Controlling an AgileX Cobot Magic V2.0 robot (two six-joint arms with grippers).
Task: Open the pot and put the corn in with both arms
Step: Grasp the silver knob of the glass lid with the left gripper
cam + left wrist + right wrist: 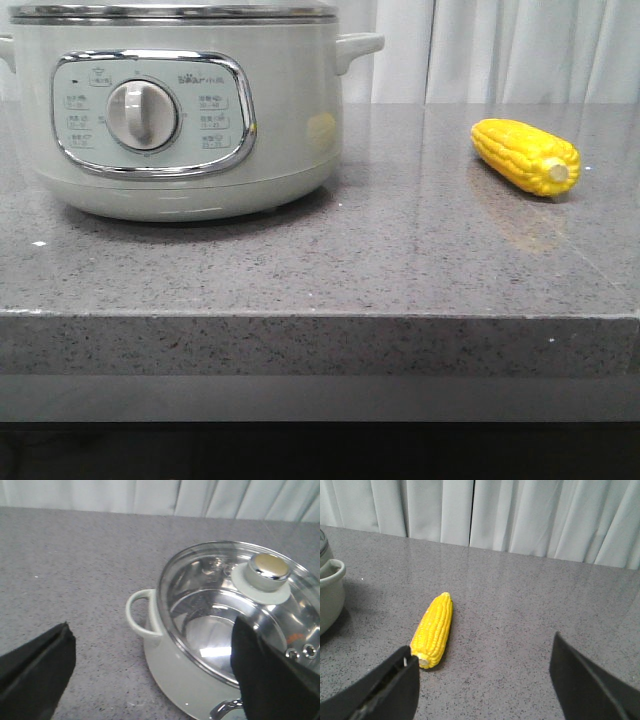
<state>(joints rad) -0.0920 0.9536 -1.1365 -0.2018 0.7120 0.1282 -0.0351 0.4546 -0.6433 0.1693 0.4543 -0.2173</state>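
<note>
Front view first, and we've got the grey speckled table (pixel 400 260) filling the scene, with the pot (pixel 180 110) standing big on its left part, control panel and round dial (pixel 143 114) facing us, the lid's metal rim at the very top of the picture. Off to the right, well apart from the pot, we see the corn (pixel 526 156) lying flat on the table, pale stub end turned toward us. White curtains (pixel 500 50) hang behind. No arms show from this angle. Over to the left wrist camera now: we're looking down on the pot's glass lid (pixel 225 625), closed in place, its chrome-topped knob (pixel 269 569) shining, one side handle (pixel 142 615) sticking out. The left gripper (pixel 155 680) is spread wide and holds nothing, one finger partly overlapping the lid's edge in view. Whether it touches, we can't tell. On the right wrist camera, the right gripper (pixel 482 690) is likewise parted and empty, hanging above the table with the corn (pixel 434 630) just beyond one finger.
</note>
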